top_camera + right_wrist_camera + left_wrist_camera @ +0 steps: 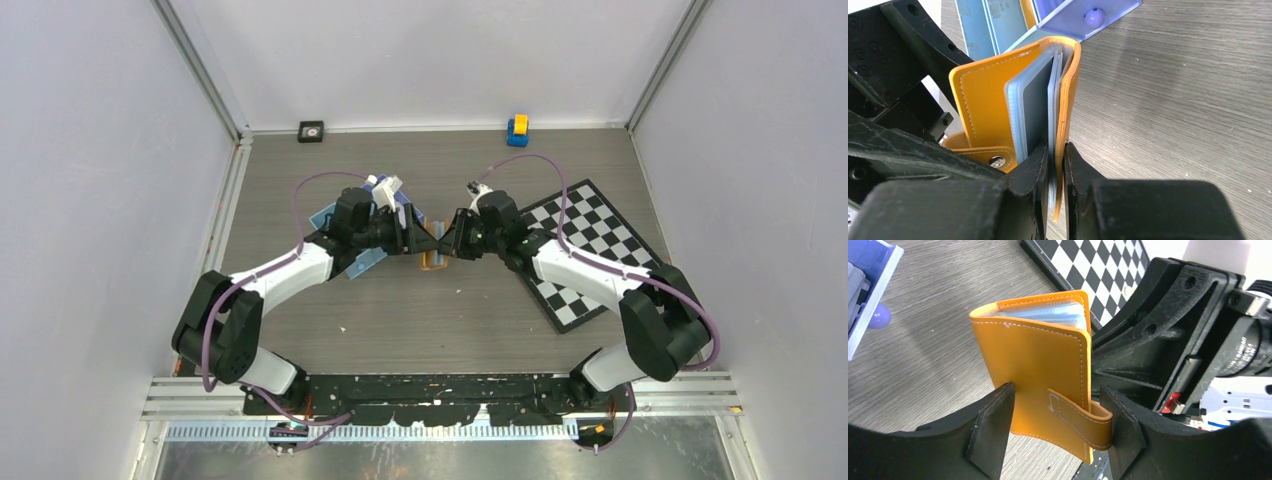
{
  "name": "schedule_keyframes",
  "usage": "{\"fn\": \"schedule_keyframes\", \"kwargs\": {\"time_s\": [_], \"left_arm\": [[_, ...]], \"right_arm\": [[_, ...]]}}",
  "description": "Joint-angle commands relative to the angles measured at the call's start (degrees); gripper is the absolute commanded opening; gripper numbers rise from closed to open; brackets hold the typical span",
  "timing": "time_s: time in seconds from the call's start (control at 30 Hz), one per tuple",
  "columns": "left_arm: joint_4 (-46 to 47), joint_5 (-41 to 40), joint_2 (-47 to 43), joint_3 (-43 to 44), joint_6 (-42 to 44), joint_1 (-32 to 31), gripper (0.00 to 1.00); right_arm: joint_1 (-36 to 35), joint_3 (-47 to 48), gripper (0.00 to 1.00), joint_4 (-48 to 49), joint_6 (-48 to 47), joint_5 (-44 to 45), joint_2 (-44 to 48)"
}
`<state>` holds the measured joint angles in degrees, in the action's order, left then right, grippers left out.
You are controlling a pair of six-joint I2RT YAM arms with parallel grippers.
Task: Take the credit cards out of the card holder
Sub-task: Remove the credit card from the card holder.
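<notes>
My right gripper (1055, 152) was clamped on one cover of the holder (980, 100); my left gripper (1057, 392) stood open astride it, the cards (1035, 110) inside.

The tray (362, 263) and checkerboard (592, 238) flank the card holder (433, 261); nearer tabletop (430, 325) lies open.

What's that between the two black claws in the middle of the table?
The orange card holder, on edge. Right wrist view: the right gripper pinches its cover. Left wrist view: the left gripper straddles it.
</notes>
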<state>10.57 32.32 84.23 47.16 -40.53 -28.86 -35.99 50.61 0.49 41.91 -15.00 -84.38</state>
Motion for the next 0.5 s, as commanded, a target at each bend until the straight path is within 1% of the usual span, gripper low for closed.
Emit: {"fn": "schedule_keyframes", "kwargs": {"time_s": [0.0, 0.13, 0.2, 0.27, 0.33, 0.47], "left_arm": [[-6.7, -5.22, -2.04, 3.11, 4.67, -1.58, 0.65], [-8.49, -7.69, -2.14, 3.45, 5.01, -1.7, 0.7], [-9.9, -9.74, -2.51, 3.47, 5.27, -1.72, 0.7], [-10.38, -12.01, -3.02, 3.15, 5.09, -1.55, 0.67], [-10.39, -12.39, -3.52, 2.38, 4.18, -0.32, 0.58], [-7.77, -9.78, -4.36, 0.2, 1.86, 3.07, 0.42]], "right_arm": [[-2.55, 4.46, 0.0, 1.67, -1.83, 1.94, 0.79], [-5.15, 5.88, 0.01, -0.91, -4.26, 6.02, 1.46], [-6.79, 6.39, 0.01, -2.92, -5.73, 9.02, 2.18], [-7.99, 6.6, 0.01, -3.9, -6.93, 11.36, 3.3], [-8.61, 6.3, 0.0, -4.26, -7.5, 12.84, 4.56], [-8.61, 5.43, 0.01, -4.36, -7.55, 14.49, 6.59]]}}
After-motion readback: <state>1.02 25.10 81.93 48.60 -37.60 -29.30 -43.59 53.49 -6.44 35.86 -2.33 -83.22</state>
